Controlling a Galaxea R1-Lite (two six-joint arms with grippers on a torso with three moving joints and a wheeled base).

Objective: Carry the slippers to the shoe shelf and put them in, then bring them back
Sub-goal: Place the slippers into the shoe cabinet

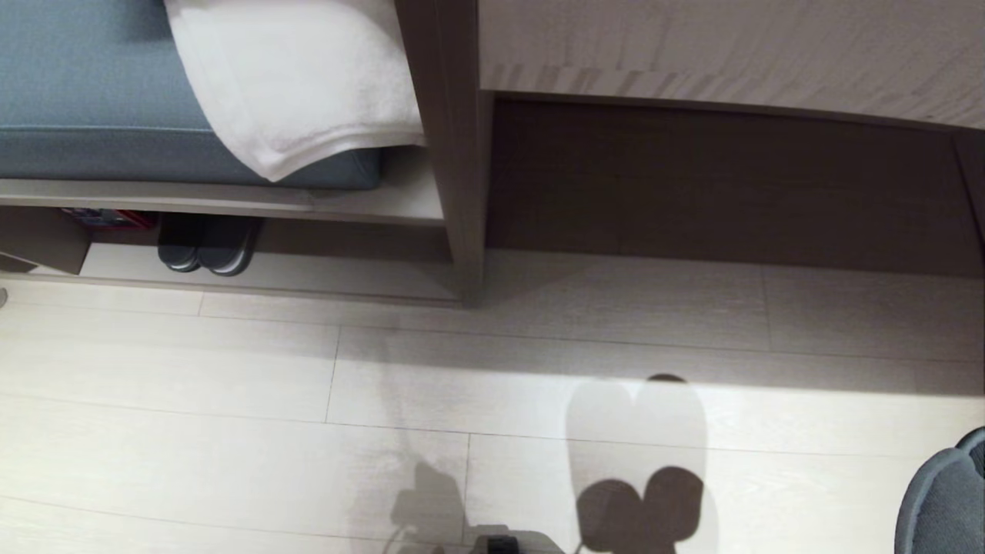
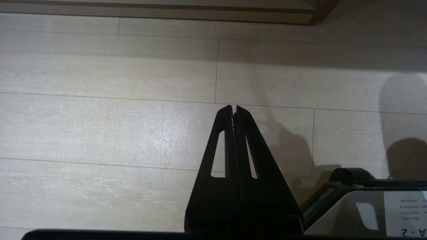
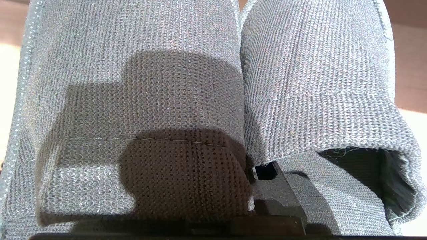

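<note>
The slippers (image 3: 233, 83), a dark grey knit pair, fill the right wrist view side by side, toes pointing away. My right gripper (image 3: 257, 173) is shut on their inner edges where the two bands meet; one dark finger (image 3: 280, 196) shows and the other is hidden under the fabric. In the head view the slippers (image 1: 943, 492) hang at the bottom right corner, above the floor. The shoe shelf (image 1: 346, 273) is a low cubby at the upper left, under a cushioned bench. My left gripper (image 2: 233, 108) is shut and empty, parked over bare floor.
Another dark pair of slippers (image 1: 204, 246) stands inside the shelf's cubby. A blue cushion (image 1: 92, 92) and a white towel (image 1: 300, 77) lie on the bench above. A brown upright post (image 1: 454, 154) separates the bench from a pale cabinet (image 1: 731, 54). Pale plank floor (image 1: 231, 400) lies in front.
</note>
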